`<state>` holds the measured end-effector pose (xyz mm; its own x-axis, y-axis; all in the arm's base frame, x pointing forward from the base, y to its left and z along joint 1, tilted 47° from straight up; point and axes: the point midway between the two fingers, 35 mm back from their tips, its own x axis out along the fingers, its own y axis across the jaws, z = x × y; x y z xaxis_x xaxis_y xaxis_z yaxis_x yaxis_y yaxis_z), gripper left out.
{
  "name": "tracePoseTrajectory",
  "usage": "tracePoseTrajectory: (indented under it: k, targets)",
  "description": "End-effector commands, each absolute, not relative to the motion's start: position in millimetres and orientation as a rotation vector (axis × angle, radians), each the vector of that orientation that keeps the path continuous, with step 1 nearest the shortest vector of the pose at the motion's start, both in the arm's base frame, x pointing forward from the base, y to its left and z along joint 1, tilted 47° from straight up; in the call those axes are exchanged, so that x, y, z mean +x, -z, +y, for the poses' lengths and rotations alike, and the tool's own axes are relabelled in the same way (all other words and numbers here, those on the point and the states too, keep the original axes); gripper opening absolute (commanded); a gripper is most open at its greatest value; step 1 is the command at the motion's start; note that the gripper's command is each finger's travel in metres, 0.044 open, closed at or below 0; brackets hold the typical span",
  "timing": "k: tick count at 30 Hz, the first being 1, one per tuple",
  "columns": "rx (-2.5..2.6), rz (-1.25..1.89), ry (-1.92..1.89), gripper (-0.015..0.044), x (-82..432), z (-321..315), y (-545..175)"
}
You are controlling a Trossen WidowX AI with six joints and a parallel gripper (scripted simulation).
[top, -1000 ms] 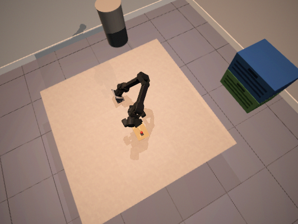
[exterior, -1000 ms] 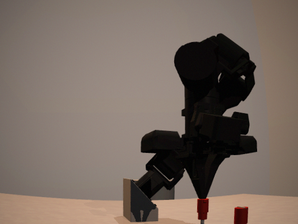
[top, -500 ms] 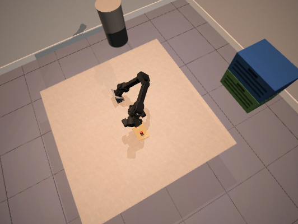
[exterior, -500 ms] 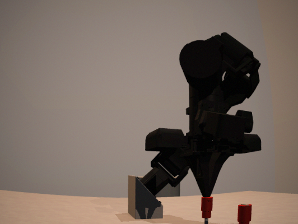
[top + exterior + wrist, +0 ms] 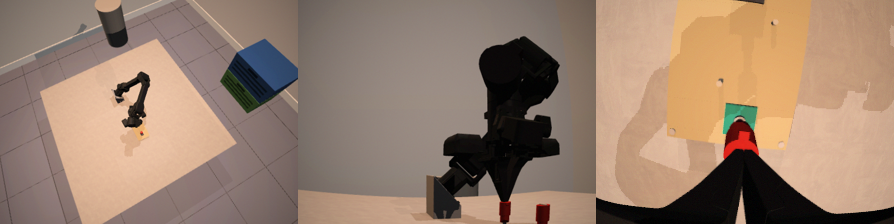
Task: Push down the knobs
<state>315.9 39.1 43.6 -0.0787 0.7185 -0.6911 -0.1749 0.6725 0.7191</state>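
My gripper (image 5: 504,200) (image 5: 742,156) is shut and empty, pointing down with its joined tips at the top of one red knob (image 5: 504,209) (image 5: 741,144). A short piece of grey shaft shows below this knob at the bottom edge in the exterior view. Its green potentiometer (image 5: 732,113) stands near one end of the yellow-orange board (image 5: 145,136) (image 5: 698,55). The other red knob (image 5: 141,131) (image 5: 543,214) stands apart; its lower end is cut off in the exterior view. Whether it sits against its potentiometer cannot be told.
The arm's base mount (image 5: 120,100) (image 5: 443,201) is behind the board. The arm (image 5: 143,91) arches up from it and partly covers the board in the top view. Small pale pins (image 5: 720,82) (image 5: 781,144) show on the board. A cylinder and a blue-green cabinet stand beyond the tabletop.
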Motion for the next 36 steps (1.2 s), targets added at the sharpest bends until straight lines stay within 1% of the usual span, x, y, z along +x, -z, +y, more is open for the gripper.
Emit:
tracePoseTrajectory:
  k: [1,36]
  targets:
    - [0.469,1.486,-0.821,0.0000,316.2,56.1,-32.0]
    - [0.469,1.486,-0.821,0.0000,315.5,61.0,-27.5]
